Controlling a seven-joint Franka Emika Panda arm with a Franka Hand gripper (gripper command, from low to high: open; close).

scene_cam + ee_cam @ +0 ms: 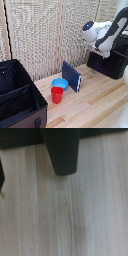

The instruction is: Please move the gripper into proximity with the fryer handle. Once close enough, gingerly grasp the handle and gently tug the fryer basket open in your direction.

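A large soft black case (pixel 17 95) with dividers is seen at the exterior view's left, standing open on the pale wood-grain table (pixel 95 107). To the right of the case, a red cup (pixel 57 94) stands on the table, with a blue bowl just behind it and a dark blue board-like object (pixel 71 76) set upright beside that.

Further right from the case, the fryer (pixel 109 62) is recorded at the far right of the table: a boxy black appliance, apparently of hard plastic. The white arm reaches over it, and the gripper (pixel 101 52) hangs just above its near top edge.

In the wrist view a tapered black bar is seen jutting over the wood; this is taken to be the fryer handle (pixel 63 153). The fryer basket itself cannot be made out separately.

The jaws are not shown clearly in either view; they are open, and nothing is seen held.

Handling judgement: the handle is expected to be rigid and smooth, possibly slippery. It should be taken across its narrow free end. The fryer looks light enough to slide if pulled hard.
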